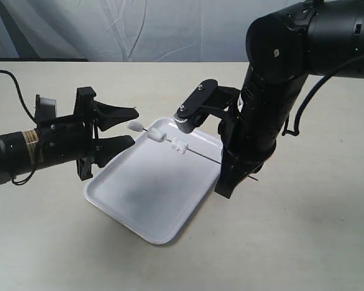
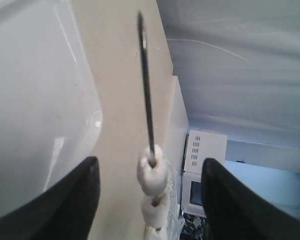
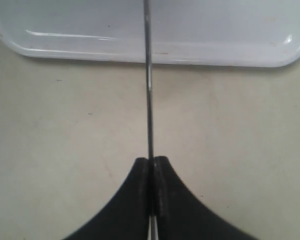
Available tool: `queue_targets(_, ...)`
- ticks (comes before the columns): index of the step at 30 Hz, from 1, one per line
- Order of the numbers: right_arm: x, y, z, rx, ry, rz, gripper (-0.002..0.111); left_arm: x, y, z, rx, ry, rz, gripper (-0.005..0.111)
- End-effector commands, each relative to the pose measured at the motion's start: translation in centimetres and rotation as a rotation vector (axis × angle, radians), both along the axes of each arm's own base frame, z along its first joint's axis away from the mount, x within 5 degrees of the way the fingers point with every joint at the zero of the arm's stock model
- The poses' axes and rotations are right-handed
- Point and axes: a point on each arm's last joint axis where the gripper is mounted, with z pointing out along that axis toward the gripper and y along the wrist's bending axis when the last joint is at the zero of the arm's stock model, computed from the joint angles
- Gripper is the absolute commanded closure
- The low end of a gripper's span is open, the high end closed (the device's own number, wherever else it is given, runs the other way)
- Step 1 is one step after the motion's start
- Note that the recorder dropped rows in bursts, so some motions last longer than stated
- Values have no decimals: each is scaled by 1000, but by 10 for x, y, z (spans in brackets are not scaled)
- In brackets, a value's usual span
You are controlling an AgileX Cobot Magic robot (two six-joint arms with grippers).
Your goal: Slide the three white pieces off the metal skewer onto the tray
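Metal skewer (image 1: 197, 154) hung just above the tray (image 1: 118, 203), its end clamped tight in the right pincer (image 3: 152, 165), likely so the three white pieces (image 1: 156, 136) would drop onto the tray. The left pincer (image 1: 134, 126) gaped wide around the endmost piece, gripping nothing.

The tray (image 1: 139, 206) lies on the desk (image 1: 303, 242) at the centre of the frame. Above its upper part the skewer (image 1: 200, 155) slants from upper left down to the right. Its right end is pinched in the right pincer (image 3: 151, 165), over the desk beyond the tray's right edge. Three pieces (image 1: 156, 135) sit spaced along its left half. The left pincer (image 1: 133, 125) reaches in from the left, one finger above and one below the leftmost piece (image 1: 135, 127), both apart from it.
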Motion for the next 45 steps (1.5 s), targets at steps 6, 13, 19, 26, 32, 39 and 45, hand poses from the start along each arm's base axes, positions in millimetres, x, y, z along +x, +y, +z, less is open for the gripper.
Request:
queue_targets(6,-3,0,3,15,17,-14,109,1,-2,0,-20,-12,11,52)
queue_targets(13,-3,0,3,19,14,-15,109,0,-3,3,-47,-31,-1,81)
queue_targets(19,-3,0,3,15,18,-14,109,1,-3,4,-51,-33,0,81)
queue_targets(26,-4,-1,2,8,24,-15,109,0,-3,4,-47,-33,-5,86)
queue_targets(32,-6,-3,-3,-10,35,-12,109,1,-3,4,-38,-57,-2,89)
queue_targets(39,-25,-20,-35,-65,86,-15,109,4,0,5,-36,-75,40,89)
queue_targets(45,-34,-31,-33,-92,60,-26,109,4,2,0,39,-81,37,89)
